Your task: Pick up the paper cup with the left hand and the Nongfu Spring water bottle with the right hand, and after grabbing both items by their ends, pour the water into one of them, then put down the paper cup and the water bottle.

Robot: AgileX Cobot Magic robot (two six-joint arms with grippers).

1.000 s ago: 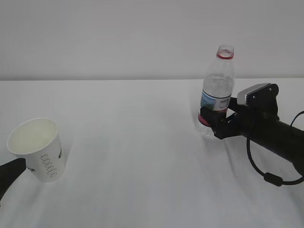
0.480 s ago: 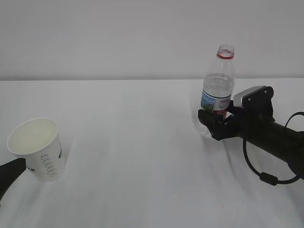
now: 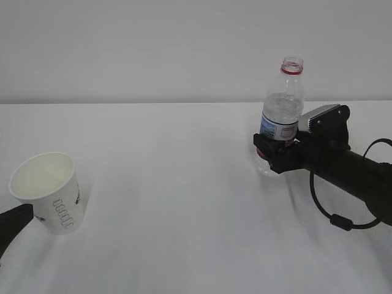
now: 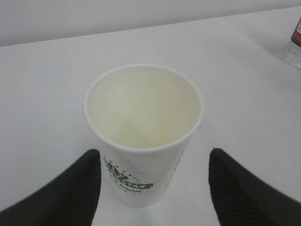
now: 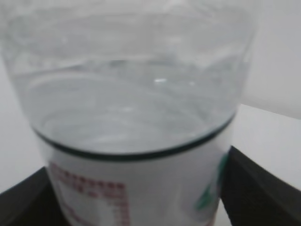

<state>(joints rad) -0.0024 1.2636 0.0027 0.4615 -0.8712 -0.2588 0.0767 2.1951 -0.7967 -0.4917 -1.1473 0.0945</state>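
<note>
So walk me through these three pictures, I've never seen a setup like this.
It is a two-armed robot at a white table. One picture looks across the table; the other two come from cameras on each wrist. The left pincer stands open around a paper cup, its fingers clear of it. The right pincer sits around the lower part of an uncapped water bottle; its fingers flank the label. Whether it is gripping is unclear.
</note>
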